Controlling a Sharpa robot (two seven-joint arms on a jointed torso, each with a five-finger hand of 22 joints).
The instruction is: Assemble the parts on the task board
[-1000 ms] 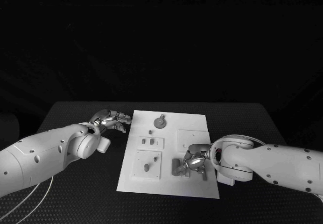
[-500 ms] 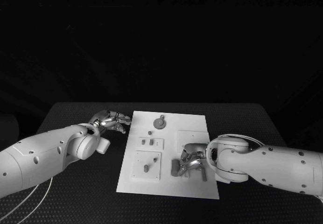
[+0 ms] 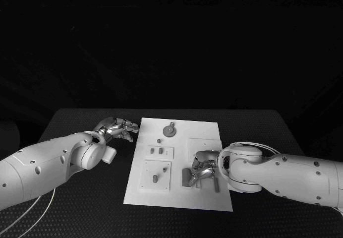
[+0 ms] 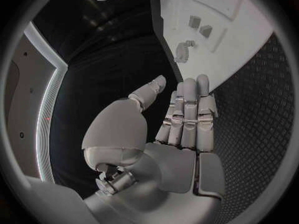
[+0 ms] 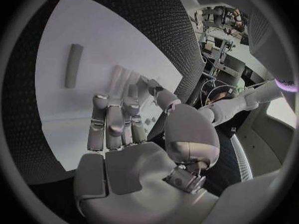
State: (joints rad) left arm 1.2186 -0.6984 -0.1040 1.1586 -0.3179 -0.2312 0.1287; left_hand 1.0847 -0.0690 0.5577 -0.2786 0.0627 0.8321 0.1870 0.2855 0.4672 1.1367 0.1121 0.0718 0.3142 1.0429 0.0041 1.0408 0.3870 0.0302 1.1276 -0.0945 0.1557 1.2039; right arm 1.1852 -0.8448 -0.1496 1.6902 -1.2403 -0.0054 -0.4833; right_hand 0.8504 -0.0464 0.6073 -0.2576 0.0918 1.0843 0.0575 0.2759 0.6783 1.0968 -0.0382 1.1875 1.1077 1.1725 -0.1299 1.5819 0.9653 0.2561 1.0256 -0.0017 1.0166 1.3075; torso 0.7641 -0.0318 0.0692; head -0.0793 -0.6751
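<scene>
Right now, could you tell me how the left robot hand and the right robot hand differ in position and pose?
The left robot hand sits off the task board, beside its far left edge; the right robot hand is over the board's near right part. The left holds nothing, fingers straight together; the right's fingers curl down by a grey part. Both are silver.

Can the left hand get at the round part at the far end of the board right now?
Probably yes. The left hand hangs open beside the board's left edge, holding nothing, and the round part lies just across that edge with nothing between them. The right hand is busy at the near end.
</scene>
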